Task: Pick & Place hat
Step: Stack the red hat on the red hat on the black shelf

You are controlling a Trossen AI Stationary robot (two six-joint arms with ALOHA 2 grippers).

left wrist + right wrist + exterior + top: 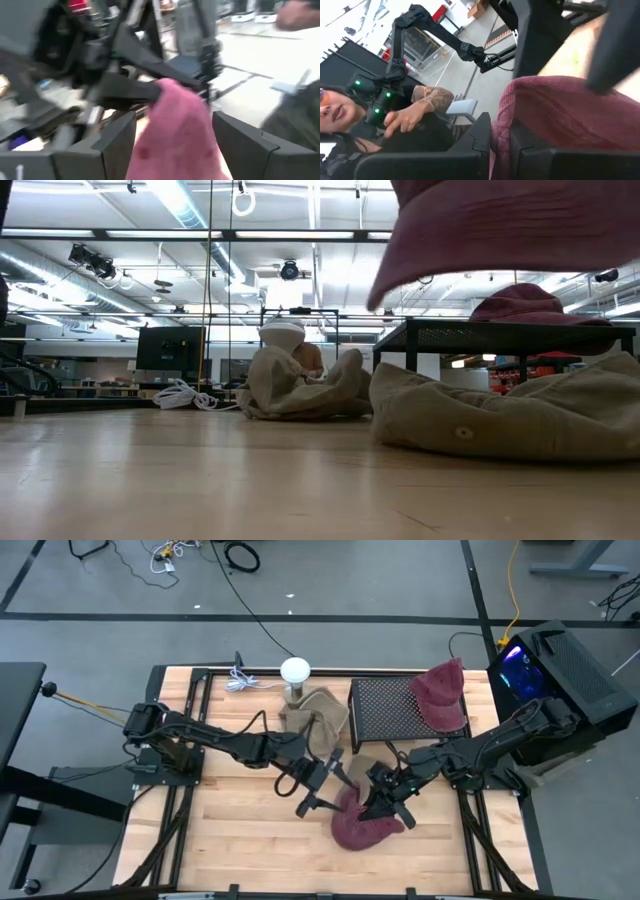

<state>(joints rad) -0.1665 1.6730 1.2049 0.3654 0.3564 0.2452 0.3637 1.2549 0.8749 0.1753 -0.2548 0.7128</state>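
A maroon knit hat (358,827) hangs above the table near its front middle and shows at the top of the low view (500,230). My right gripper (387,802) comes from the right and is shut on it. My left gripper (325,792) comes from the left and stands open. The hat (175,135) fills the gap between its two fingers (116,142). The left wrist view also shows the other arm's fingers on the hat's far end. My left gripper has the hat between its open fingers; whether they touch it I cannot tell. My right gripper pinches the hat's ribbed edge (501,131) between its two fingers, reaching in about level from the table's right. The hat is lifted clear of the table and hangs below the hold (470,250).
A black mesh rack (385,710) stands at the back right with a second maroon hat (440,695) on its edge. Tan hats lie below my grippers (500,415) and beside a white stand (295,670). A person (415,112) sits beyond the table.
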